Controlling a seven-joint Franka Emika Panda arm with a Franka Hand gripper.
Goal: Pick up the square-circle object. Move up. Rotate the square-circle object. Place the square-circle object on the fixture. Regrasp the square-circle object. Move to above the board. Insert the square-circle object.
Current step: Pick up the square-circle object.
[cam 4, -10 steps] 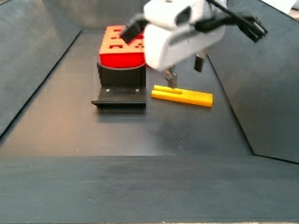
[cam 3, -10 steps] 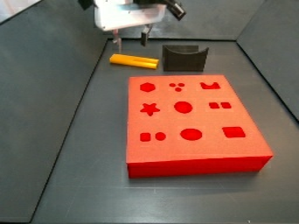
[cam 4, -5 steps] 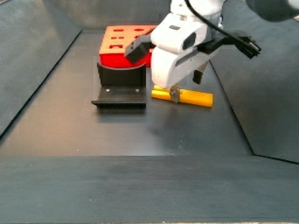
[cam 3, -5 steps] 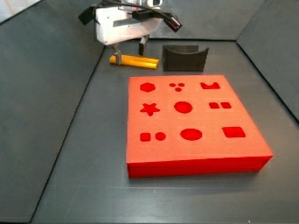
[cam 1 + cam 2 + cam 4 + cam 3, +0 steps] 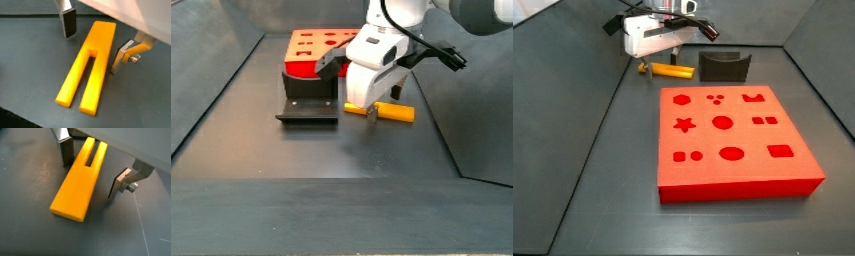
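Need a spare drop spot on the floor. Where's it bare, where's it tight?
Bare: the dark floor between the red board and the sloped wall, and the wide stretch in front of the fixture. Tight: the back strip, where the gripper straddles the square-circle object, jaws open, beside the fixture.

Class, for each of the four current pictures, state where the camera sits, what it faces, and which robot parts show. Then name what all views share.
Wrist view: on the arm, looking down at the square-circle object between open fingers.
Wrist view: same, opposite end.
Side view: beyond the board, facing the hand.
Side view: facing the fixture and hand.
Shared: the yellow piece.
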